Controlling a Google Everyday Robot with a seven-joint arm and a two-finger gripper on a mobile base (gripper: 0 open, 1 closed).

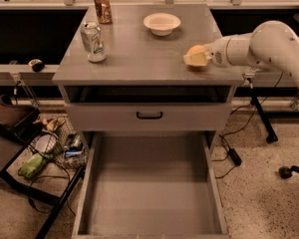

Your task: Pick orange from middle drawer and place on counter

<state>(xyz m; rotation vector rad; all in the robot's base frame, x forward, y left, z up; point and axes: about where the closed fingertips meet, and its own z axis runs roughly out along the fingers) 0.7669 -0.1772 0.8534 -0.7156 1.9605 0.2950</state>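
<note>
Orange (192, 50): right side of the counter (139, 59), near its front edge, between the fingers.
Gripper (195, 58): opening around the orange, low over the counter.
Drawer (149, 193): pulled out below.
Handling: probably light, firm and smooth, and it may roll.
Hold: none now.
</note>
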